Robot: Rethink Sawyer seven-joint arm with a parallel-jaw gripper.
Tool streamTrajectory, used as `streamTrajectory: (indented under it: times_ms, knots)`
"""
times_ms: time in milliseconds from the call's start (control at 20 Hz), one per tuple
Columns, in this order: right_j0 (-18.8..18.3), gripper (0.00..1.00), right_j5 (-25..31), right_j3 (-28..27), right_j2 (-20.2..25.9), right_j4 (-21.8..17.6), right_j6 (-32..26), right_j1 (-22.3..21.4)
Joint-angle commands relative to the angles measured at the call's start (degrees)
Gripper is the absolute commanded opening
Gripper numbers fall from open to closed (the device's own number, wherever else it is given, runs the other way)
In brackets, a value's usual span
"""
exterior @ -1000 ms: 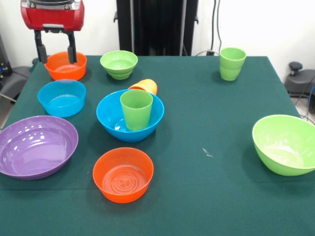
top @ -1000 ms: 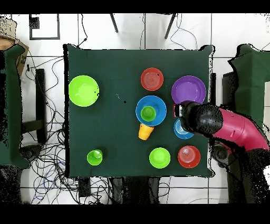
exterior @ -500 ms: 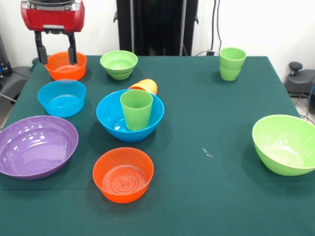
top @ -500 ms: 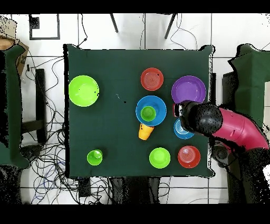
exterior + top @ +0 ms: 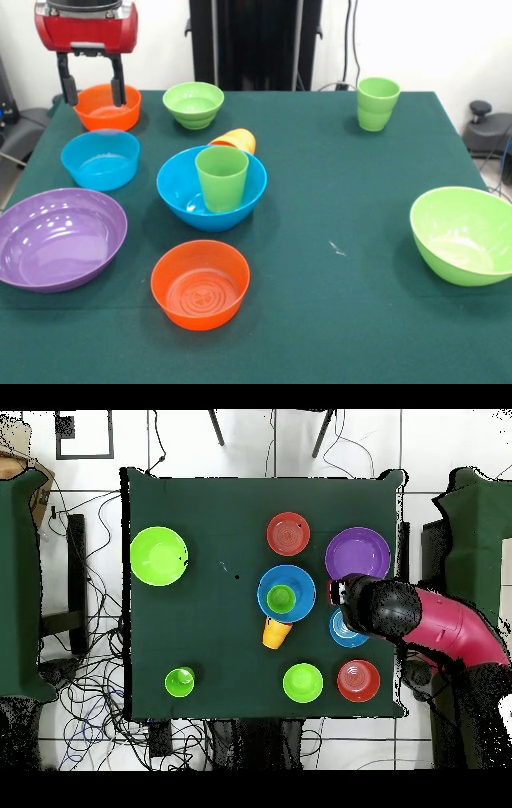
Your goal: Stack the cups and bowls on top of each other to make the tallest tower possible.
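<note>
Two parted fingers hang upright above the gap between the purple and light blue bowls.

gripper | staying still above the table | fingers spread, holding nothing

glossy plastic bowls, glossy plastic cups, matt cloth table

Square table under dark green cloth. Resting on it: wide purple plastic bowl, light blue bowl, blue bowl, two orange bowls, two lime green bowls, tipped orange cup, upright green cup.
</note>
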Motion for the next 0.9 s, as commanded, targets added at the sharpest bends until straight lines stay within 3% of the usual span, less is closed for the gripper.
streamTrajectory:
  times_ms: [50, 450, 900]
  knots:
    - [1.6, 1.00, 0.1, -2.5, 2.7, 0.4, 3.9, 3.1]
    - [2.0, 1.00, 2.2, -3.4, 2.6, 0.2, 3.2, 3.6]
    - [5.6, 1.00, 1.1, -7.1, 0.1, -1.3, 6.2, 7.6]
